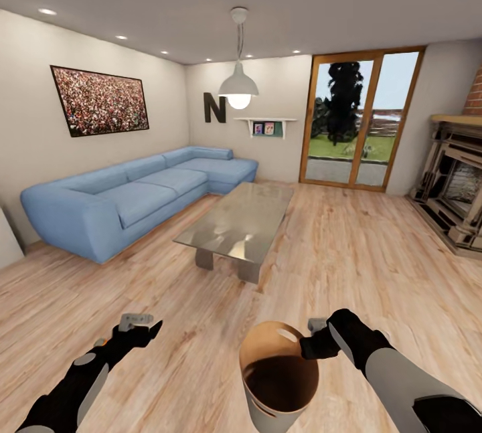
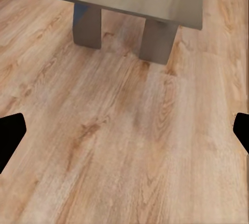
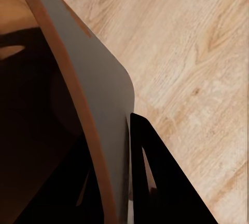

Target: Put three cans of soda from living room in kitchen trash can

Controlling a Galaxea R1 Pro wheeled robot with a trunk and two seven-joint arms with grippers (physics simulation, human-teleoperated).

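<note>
The small round grey bin with the tan-brown inside (image 1: 278, 369) hangs low in front of the robot, above the wooden plank floor (image 1: 348, 252), and it is tilted so that its open mouth faces up and toward the robot. One slot cut-out shows near its far rim. The right gripper (image 1: 313, 346) holds it at the rim on the right side. From the right wrist camera, the grey wall of the bin (image 3: 98, 109) passes between the two black fingers (image 3: 155, 177), one inside and one outside, so the jaws are clenched on this wall.

The left gripper (image 1: 137, 326) hangs free over the floor, apart from the bin. In the left wrist camera its two black fingertips (image 2: 10, 135) stand at opposite edges with only floor between them, so the jaws are released and hold nothing.

Further in the room stands the low glass-topped coffee table with grey legs (image 1: 237, 222); I see nothing on its top. Just beside it is the blue corner sofa (image 1: 134, 195). The brick fireplace (image 1: 458, 185) is at the right wall, and a white pendant lamp (image 1: 238, 88) hangs above the table.
</note>
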